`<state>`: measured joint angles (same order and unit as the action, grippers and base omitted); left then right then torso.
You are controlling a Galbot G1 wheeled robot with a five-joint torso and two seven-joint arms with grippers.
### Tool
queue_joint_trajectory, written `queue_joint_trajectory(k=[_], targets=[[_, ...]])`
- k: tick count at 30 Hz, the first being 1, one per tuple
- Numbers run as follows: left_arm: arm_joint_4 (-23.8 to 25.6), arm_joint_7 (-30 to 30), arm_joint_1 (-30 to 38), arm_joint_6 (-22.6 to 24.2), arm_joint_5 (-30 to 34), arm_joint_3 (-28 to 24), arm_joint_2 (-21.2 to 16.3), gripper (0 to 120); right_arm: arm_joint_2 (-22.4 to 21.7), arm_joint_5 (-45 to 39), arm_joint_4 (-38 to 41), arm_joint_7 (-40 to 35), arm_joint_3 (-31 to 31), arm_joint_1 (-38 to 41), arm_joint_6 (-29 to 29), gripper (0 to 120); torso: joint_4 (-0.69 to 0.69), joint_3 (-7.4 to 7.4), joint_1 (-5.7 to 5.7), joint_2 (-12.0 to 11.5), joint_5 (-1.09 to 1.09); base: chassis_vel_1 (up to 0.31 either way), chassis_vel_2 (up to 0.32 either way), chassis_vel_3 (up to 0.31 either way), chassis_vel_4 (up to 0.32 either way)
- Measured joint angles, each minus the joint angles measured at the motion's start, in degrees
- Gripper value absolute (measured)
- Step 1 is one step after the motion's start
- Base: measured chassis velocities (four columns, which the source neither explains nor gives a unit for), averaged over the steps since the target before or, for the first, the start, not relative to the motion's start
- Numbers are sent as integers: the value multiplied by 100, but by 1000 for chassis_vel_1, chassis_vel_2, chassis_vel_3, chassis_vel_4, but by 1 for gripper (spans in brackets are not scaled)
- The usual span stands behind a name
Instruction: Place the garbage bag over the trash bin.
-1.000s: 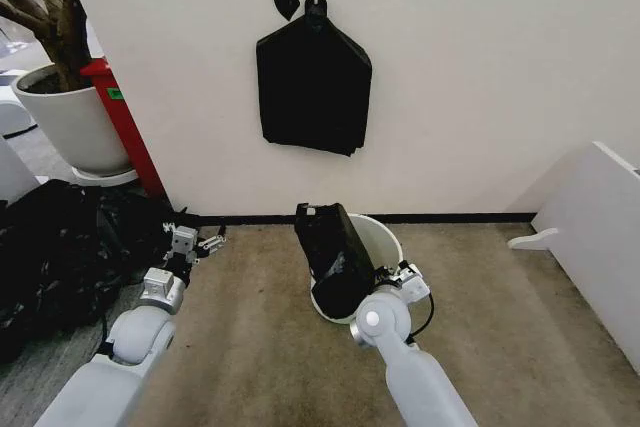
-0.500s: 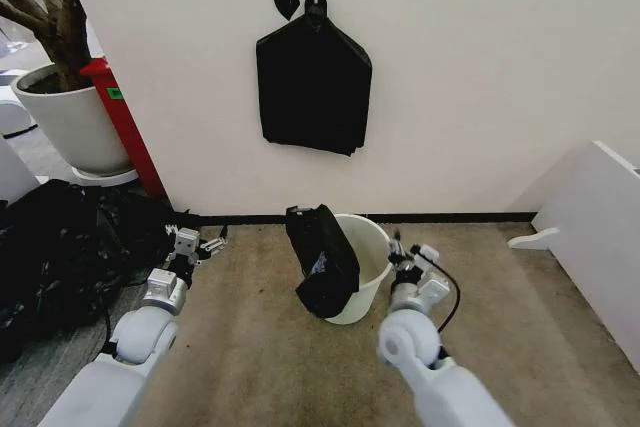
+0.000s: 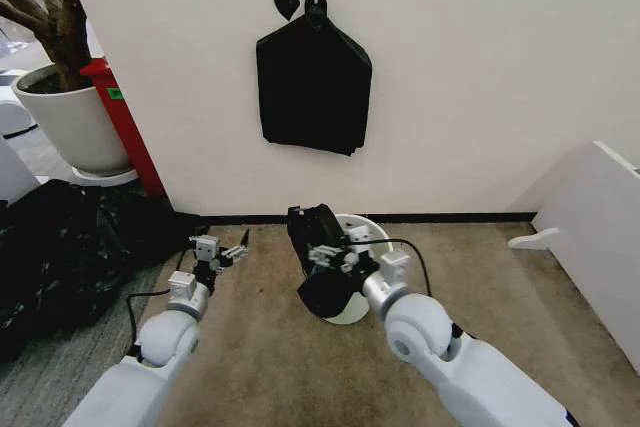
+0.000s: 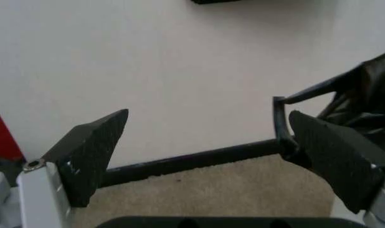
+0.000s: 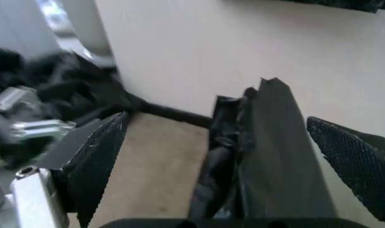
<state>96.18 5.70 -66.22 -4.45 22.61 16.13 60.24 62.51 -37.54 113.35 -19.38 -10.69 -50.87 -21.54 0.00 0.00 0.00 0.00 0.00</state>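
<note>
The garbage bag (image 3: pixel 322 262) is glossy black and hangs crumpled over the left rim of the trash bin (image 3: pixel 362 227), a small cream-white bucket on the carpet by the wall. My right gripper (image 3: pixel 328 255) reaches across the bin's mouth and stands open against the bag. In the right wrist view the garbage bag (image 5: pixel 275 147) rises between the wide-spread fingers of the right gripper (image 5: pixel 218 121). My left gripper (image 3: pixel 222 250) hovers open to the left of the bin, holding nothing. In the left wrist view the left gripper (image 4: pixel 208 118) faces the wall, with the bag (image 4: pixel 370 90) at the frame's edge.
A flat black bundle of bags (image 3: pixel 313 87) hangs on a wall hook above the bin. A mass of black plastic sheeting (image 3: pixel 60 257) lies at the left, behind it a white plant pot (image 3: pixel 70 122) and a red stand (image 3: pixel 125 127). A white board (image 3: pixel 600 237) leans at the right.
My right arm has swung from the bin's right side across its mouth to the bag on the left rim. The left gripper has moved a little right, toward the bin.
</note>
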Motion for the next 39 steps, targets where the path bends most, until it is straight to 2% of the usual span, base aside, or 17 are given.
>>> queue_joint_trajectory(k=[1,2,4,7,9,13,16,19,21,25,28,31,36,39], targets=[[0,0,0,0,0,0,0,100,0,0,0,0,0,0,0,100,0,0,0,0,0,0,0,0,0],[9,0,-2,17,-8,-25,33,100,116,124,-169,-271,-112,223,-318,100,1,0,0,0,0,0,0,0,0],[16,5,-54,14,-102,-36,67,100,261,354,-469,-561,-200,455,-485,98,1,0,0,0,1,0,0,0,0],[60,11,-197,-40,-258,-39,106,100,417,487,-747,-888,-224,647,-744,84,2,1,0,0,0,0,0,0,0],[74,13,-219,-47,-271,-41,108,100,432,448,-762,-944,-225,673,-827,82,1,0,0,0,0,0,0,0,0],[112,21,-247,-66,-299,-75,137,100,471,29,-830,-1214,-215,822,-1382,64,1,0,0,0,1,0,0,0,0],[128,24,-227,-65,-288,-116,179,100,483,-50,-922,-1242,-177,876,-1493,55,1,0,0,0,0,0,0,0,0],[193,25,-210,8,-149,-204,300,100,490,-136,-1051,-1241,-70,930,-1563,41,0,0,0,0,1,0,0,0,0],[206,25,-209,32,-111,-219,326,100,489,-145,-1056,-1240,-56,931,-1567,39,0,0,0,0,1,0,0,0,0],[312,30,-82,471,456,-320,575,100,506,-90,-1067,-1220,117,791,-1559,20,1,0,0,0,1,0,0,0,0],[304,82,48,701,638,-343,656,100,524,8,-1065,-1194,178,692,-1537,14,1,0,0,0,1,0,0,0,0],[146,255,385,1091,816,-408,799,100,557,235,-1056,-1112,313,489,-1476,0,0,0,0,0,2,0,0,0,0],[-117,626,896,1455,846,-712,988,100,613,527,-1077,-966,541,384,-1421,0,0,0,0,0,1,0,0,0,0],[-208,882,1209,1846,1030,-1074,1087,100,626,651,-1107,-903,608,353,-1390,0,-1,0,0,0,1,0,0,0,0]])
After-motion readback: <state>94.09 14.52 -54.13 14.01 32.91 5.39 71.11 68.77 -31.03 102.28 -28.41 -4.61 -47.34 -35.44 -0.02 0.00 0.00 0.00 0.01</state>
